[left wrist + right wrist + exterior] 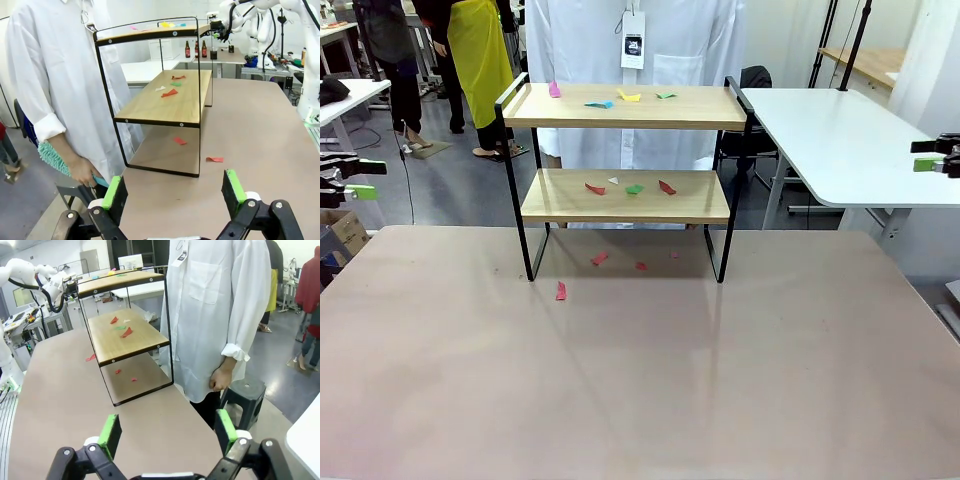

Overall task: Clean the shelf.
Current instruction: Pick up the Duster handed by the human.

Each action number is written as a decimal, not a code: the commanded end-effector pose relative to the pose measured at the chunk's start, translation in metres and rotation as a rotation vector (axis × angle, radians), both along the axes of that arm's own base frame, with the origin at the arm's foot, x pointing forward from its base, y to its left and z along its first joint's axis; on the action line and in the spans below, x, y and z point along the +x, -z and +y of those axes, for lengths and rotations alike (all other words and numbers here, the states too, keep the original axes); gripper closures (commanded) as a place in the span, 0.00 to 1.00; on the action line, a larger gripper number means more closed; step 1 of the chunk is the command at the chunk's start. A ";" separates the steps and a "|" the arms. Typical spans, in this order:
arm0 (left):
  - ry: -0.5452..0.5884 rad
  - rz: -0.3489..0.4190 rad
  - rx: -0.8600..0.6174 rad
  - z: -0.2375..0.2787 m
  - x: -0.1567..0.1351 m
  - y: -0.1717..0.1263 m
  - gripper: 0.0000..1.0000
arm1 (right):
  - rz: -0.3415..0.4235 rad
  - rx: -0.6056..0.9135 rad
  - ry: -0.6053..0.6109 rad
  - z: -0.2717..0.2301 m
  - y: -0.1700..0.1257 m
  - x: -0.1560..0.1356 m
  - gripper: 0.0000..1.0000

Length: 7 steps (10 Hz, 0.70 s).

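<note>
The left gripper [173,187] and right gripper [167,427] gape open, empty. Beside the left, a person's hand [80,172] holds a teal duster [49,154]. A careless reach could hit it, or shove the light shelf [700,105] and scatter its paper scraps [635,188]. The shelf stands at the far edge of the table [640,380], long axis left-right, open front toward the robot.
</note>
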State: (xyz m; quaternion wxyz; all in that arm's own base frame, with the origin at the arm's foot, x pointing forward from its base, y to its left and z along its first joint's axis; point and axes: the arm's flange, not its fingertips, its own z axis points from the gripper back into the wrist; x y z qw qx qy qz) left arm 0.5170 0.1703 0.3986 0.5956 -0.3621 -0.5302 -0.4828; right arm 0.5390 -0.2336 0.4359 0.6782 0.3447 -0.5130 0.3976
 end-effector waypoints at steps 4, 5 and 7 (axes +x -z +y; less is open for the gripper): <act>0.000 -0.003 -0.001 0.000 0.000 -0.002 0.00 | -0.002 0.000 -0.001 0.001 -0.001 0.000 0.00; 0.000 -0.003 -0.001 0.000 0.000 -0.002 0.00 | -0.002 0.000 -0.001 0.001 -0.001 0.000 0.00; 0.000 -0.003 -0.001 0.000 0.000 -0.002 0.00 | -0.002 0.000 -0.001 0.001 -0.001 0.000 0.00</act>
